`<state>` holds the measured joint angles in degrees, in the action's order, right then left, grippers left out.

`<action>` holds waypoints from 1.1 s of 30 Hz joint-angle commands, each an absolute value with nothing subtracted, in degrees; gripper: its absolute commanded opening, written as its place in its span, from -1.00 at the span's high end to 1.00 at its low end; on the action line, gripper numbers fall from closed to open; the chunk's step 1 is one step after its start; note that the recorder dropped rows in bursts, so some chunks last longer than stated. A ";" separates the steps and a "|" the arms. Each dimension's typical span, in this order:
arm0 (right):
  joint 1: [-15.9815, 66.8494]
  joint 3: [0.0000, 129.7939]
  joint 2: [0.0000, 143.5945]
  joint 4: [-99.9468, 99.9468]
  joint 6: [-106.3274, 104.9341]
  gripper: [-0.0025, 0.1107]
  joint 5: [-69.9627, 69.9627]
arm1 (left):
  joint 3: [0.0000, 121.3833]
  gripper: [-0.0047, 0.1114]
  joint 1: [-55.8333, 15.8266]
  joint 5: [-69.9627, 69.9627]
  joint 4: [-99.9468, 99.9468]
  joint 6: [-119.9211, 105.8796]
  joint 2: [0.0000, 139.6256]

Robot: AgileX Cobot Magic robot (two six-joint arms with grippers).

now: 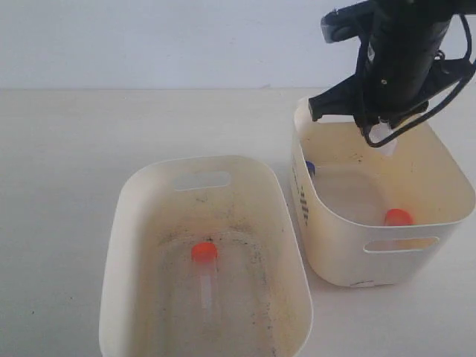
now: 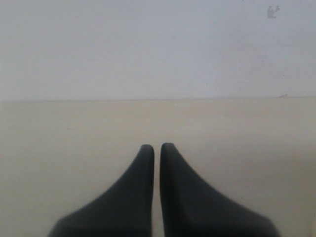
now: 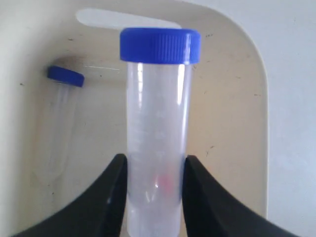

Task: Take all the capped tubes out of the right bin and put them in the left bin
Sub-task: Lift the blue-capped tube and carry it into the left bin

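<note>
Pinching a blue-capped tube (image 3: 157, 133), right gripper (image 3: 155, 160), its cap (image 3: 160, 45) visible only by wrist camera; left gripper (image 2: 157, 146) closed

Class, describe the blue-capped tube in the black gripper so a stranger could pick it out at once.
Find the cleaner cream-white plastic tub on the right. Above it hangs the black right gripper, clamping a clear plastic tube with a blue screw cap. Another blue-capped tube and an orange-capped tube lie inside the tub; only this one is gripped.
</note>
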<state>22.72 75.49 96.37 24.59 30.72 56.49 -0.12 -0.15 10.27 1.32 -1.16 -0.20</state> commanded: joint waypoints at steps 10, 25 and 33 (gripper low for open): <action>41.88 75.30 85.34 9.96 29.76 0.96 52.19 | 0.00 0.85 -0.56 9.85 1.51 -0.92 0.00; 53.16 68.85 92.55 6.75 35.65 0.89 41.78 | 0.00 0.85 -0.56 9.85 1.51 -0.92 0.00; 53.16 66.97 92.75 7.12 35.65 -0.19 41.71 | 0.00 0.85 -0.56 9.85 1.51 -0.92 0.00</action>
